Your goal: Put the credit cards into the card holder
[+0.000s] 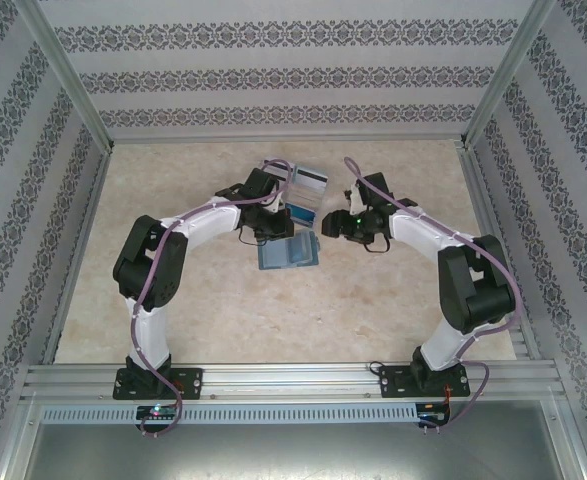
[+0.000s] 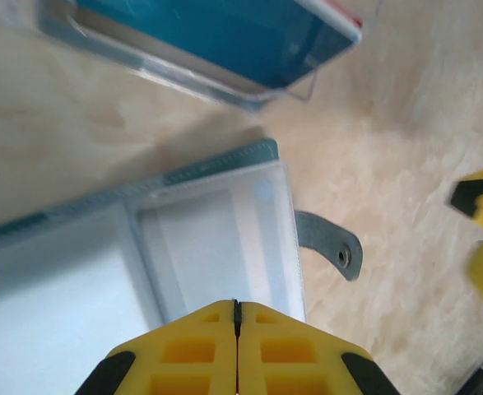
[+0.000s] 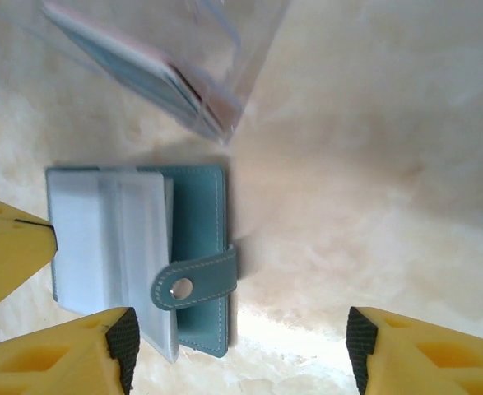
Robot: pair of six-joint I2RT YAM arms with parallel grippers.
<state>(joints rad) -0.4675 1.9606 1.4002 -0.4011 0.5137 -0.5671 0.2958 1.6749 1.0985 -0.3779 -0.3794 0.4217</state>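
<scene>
left gripper (image 2: pixel 237 317), closed, sits at the edge of the open holder (image 2: pixel 216 239), hovering above the bench (image 1: pixel 223 310); right gripper (image 3: pixel 239 333) hangs open and empty nearby, cards (image 2: pixel 225 37) not yet fetched.

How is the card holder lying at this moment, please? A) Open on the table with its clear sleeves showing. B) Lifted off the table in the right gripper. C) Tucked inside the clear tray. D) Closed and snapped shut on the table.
A: the right wrist view shows the card holder spread open on the table, its clear sleeves facing up.
</scene>
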